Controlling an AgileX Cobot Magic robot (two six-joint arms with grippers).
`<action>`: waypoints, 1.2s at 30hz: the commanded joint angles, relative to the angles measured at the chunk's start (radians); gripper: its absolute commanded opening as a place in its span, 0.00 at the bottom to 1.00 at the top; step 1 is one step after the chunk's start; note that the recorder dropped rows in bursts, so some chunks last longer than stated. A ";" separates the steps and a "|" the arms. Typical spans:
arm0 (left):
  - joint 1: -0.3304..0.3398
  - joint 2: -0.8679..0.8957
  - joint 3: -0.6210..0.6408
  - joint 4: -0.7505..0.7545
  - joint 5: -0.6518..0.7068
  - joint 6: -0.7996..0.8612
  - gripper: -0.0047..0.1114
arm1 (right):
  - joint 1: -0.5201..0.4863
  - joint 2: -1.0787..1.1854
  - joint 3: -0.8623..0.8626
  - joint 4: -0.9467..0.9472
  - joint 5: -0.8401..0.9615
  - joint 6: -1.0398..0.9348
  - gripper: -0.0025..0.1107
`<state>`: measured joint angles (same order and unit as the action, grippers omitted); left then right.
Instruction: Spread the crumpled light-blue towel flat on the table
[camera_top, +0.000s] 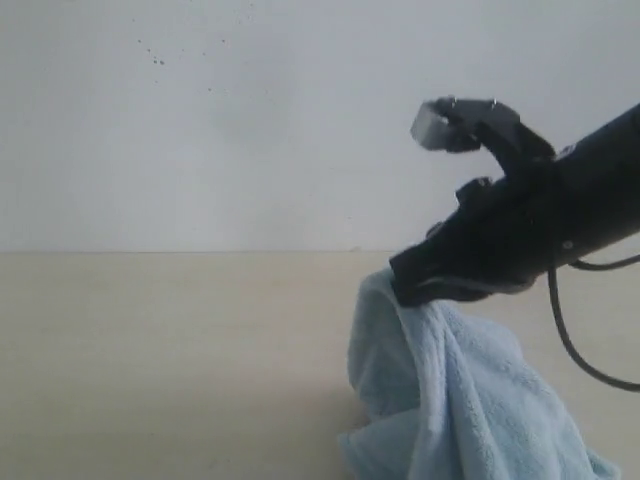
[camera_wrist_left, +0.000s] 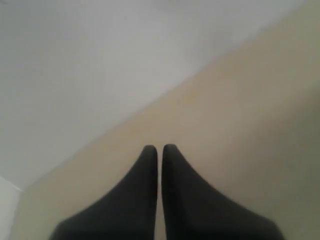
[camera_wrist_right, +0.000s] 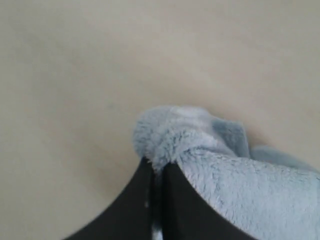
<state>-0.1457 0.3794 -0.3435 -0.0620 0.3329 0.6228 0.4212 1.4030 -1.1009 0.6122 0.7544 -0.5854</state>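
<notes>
The right pincer (camera_wrist_right: 159, 167) is clenched on the towel (camera_top: 455, 400): in the right wrist view its two dark fingers (camera_wrist_right: 135, 200) are pressed nearly together, with a fluffy fold of cloth bulging out just past the tips and the rest trailing off to one side. In the exterior view this pincer reaches in from the right, tilted downward, and holds the cloth by an upper fold above the table (camera_top: 150, 350). The towel hangs from the grip in loose pleats, widens as it drops, and bunches in crumpled folds at the lower right, where it runs out of the frame. Whether the lowest folds rest on the table cannot be told. A grey box (camera_top: 440, 125) sits on top of the black arm, and a dark cable (camera_top: 557, 320) loops below it. The left pincer (camera_wrist_left: 160, 150) is closed with only a hairline slit between its fingers; it grips nothing and hangs over bare table. The table is plain pale beige and matte, and it meets a flat white-grey wall (camera_top: 200, 120) along a straight edge, with a few small dark specks on the wall.
</notes>
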 joint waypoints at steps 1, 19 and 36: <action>-0.089 0.160 -0.066 0.023 -0.012 0.014 0.07 | -0.003 -0.106 -0.054 0.229 0.003 -0.259 0.02; -0.169 0.537 -0.085 -0.008 -0.362 -0.332 0.07 | -0.005 0.062 0.114 -0.115 -0.243 -0.207 0.02; -0.436 0.576 -0.085 0.004 -0.371 -0.250 0.07 | -0.073 0.130 0.114 -0.884 -0.147 0.730 0.60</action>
<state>-0.5725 0.9246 -0.4241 -0.0569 -0.0300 0.3323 0.3472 1.5369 -0.9859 -0.2508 0.5932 0.0839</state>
